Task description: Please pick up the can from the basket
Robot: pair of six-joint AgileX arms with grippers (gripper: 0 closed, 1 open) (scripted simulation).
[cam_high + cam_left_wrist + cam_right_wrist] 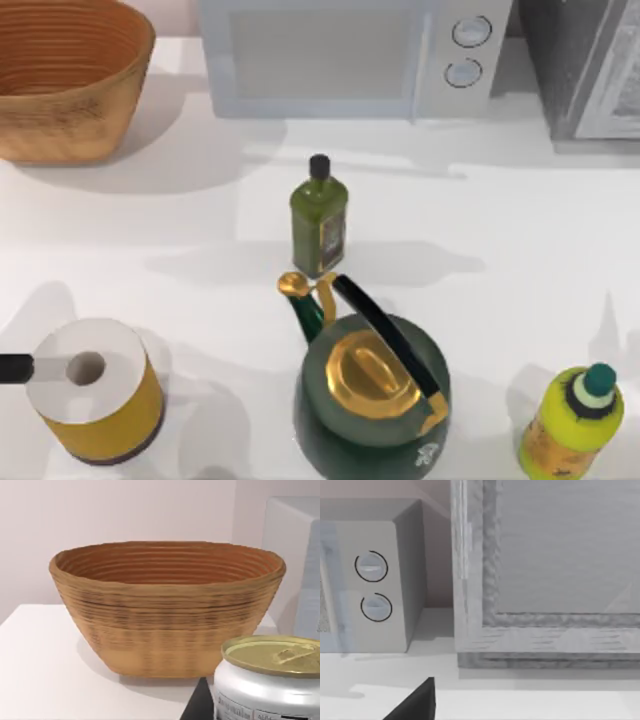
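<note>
Basket (60, 85) of orange-brown wicker stands at the far left corner of our white surface (520, 300), its hollow showing nothing but ribbed walls, beside a pale microwave (350, 55). Nearer the middle sit a green-and-gold kettle (372, 400) and a dark-green oil bottle (319, 220). Our left wrist view finds the can (272, 680), cream-topped, outside the basket and close before the camera; whether our jaws grasp it, we cannot tell.

Upright can (267, 682) outside wicker basket (167, 607)
</note>
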